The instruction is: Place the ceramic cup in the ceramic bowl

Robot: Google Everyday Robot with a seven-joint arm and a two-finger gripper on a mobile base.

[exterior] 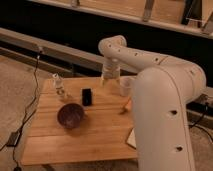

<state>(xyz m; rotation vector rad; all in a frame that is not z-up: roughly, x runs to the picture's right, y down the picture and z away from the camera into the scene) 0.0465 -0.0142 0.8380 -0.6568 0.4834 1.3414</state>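
Above the far edge of the wooden worktop, the robot's thick white arm rises from the right foreground, arches over at a rounded elbow and drops straight down to the claw. The claw points at the wood; it is part open. Just to its right stands the ceramic cup, partly hidden by the arm's bulk. The ceramic bowl sits well apart, toward the front left. Between them lies a small black rectangular object, and a clear slim bottle stands upright near the left edge.
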